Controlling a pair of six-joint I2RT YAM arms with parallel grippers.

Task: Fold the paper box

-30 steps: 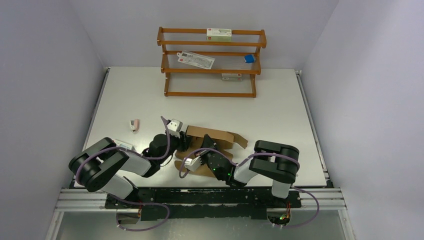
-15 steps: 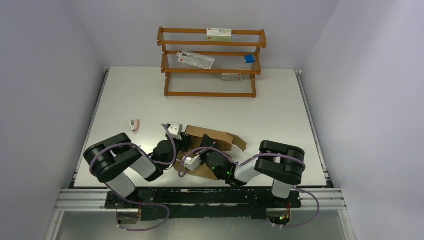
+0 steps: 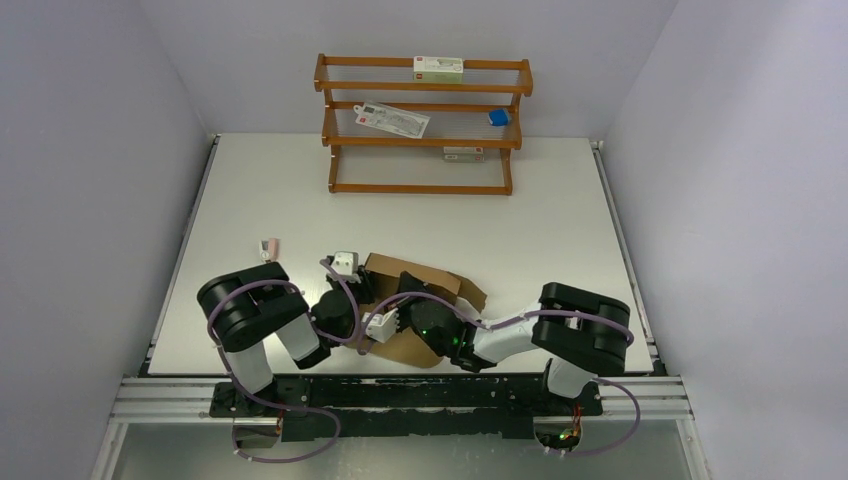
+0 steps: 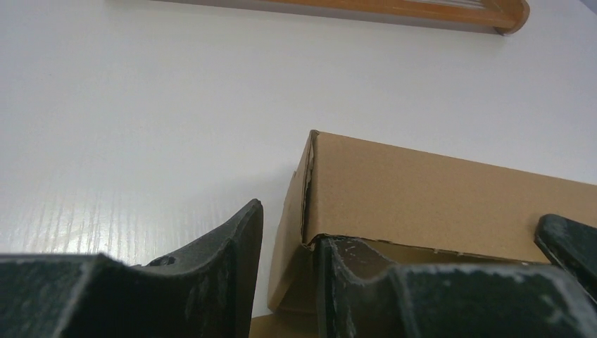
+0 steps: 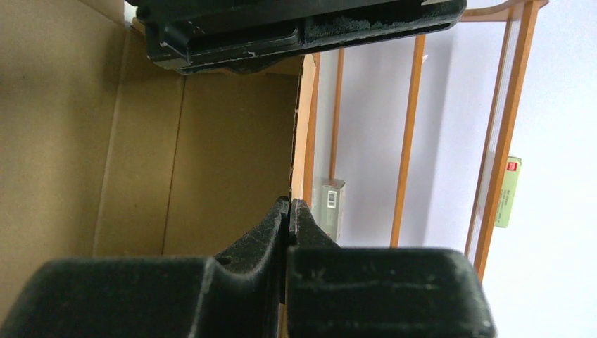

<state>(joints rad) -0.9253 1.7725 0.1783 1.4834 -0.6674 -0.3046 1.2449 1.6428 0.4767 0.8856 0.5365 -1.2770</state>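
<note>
The paper box (image 3: pixel 415 277) is plain brown cardboard, half folded up, lying at the near middle of the table. My left gripper (image 3: pixel 360 283) is at its left end. In the left wrist view the left gripper (image 4: pixel 288 225) stands astride the box's end wall (image 4: pixel 288 232): the inner finger (image 4: pixel 338 274) presses the wall from inside, and a thin strip of table shows between the outer finger (image 4: pixel 236 246) and the wall. My right gripper (image 3: pixel 400 298) reaches into the box from the right. In the right wrist view the right gripper (image 5: pixel 289 205) is closed on an upright wall edge (image 5: pixel 304 127).
A wooden shelf rack (image 3: pixel 422 125) stands at the far edge, holding white cartons (image 3: pixel 438 67), a flat packet (image 3: pixel 392 120) and a small blue thing (image 3: pixel 498 117). A small pink and white object (image 3: pixel 267 247) lies on the table to the left. The arm bases line the near edge.
The left arm's elbow has swung right, closer to the box. The right arm's elbow has moved slightly right. The box's right flap has drawn in and the box has shifted slightly left.
</note>
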